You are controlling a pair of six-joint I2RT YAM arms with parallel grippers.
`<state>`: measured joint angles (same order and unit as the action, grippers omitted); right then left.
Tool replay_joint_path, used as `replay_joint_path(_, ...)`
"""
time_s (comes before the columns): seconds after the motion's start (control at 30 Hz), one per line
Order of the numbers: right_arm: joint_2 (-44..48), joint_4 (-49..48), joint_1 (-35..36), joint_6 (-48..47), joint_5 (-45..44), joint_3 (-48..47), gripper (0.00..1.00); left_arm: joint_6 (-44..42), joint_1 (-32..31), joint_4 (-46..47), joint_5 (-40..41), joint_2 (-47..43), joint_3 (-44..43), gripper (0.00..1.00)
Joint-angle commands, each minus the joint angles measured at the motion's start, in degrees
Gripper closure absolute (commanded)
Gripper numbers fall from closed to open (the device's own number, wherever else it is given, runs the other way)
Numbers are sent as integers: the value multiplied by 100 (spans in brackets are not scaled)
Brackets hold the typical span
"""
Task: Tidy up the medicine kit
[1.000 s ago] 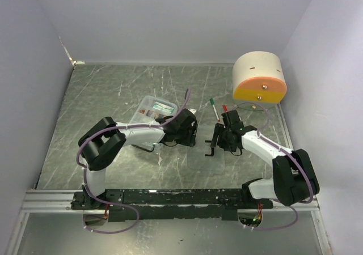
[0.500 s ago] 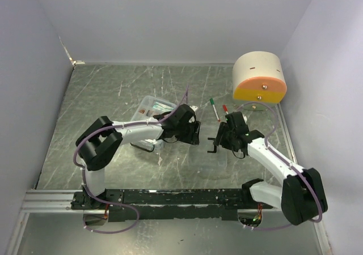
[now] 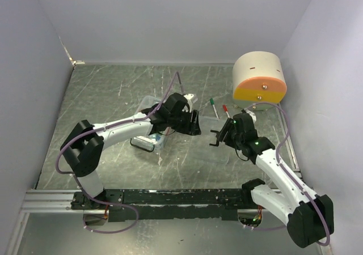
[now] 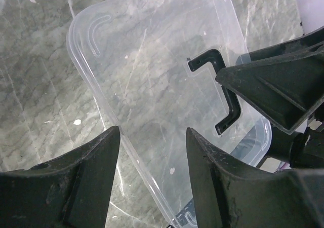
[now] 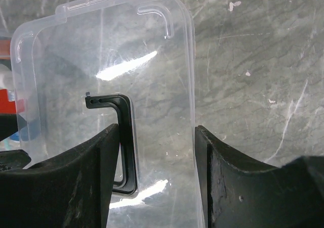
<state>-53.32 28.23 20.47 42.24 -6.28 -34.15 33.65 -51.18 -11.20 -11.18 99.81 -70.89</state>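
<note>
The medicine kit's clear base sits on the table left of centre, with packets inside. Its clear lid with the black handle hangs between my two grippers, clear of the table. My right gripper is shut on the lid, one finger against the handle and the other at the lid's long edge. My left gripper is open, and the lid's rim runs slantwise through the gap, touching neither finger. From above, the left gripper and right gripper nearly meet.
A big cream, orange and yellow drum stands at the back right. A green-capped pen and a red-capped pen lie just behind the grippers. Walls close in the table on three sides.
Both arms have reached farther from their bases, carrying the lid up and back. The left jaws have widened off the lid while the right jaws have narrowed onto it.
</note>
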Motion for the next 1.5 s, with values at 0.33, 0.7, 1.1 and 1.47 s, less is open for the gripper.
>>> replay_joint_path(0.33, 318, -1263, 33, 1086, 798, -480, 52, -199, 69, -440, 419, -1124, -482, 36)
replay_joint_path(0.7, -437, -2746, 175, 1591, 1170, -810, 54, -542, 315, -1284, 2060, -1836, -787, 31)
replay_joint_path(1.1, -1987, -4070, 973, 1978, 1214, -1204, 55, -790, 1110, -1700, 2661, -2289, -616, 25)
replay_joint_path(1.47, -2819, -4126, 1425, 1541, 892, -1634, 54, -913, 1558, -1775, 2356, -2490, -237, 25)
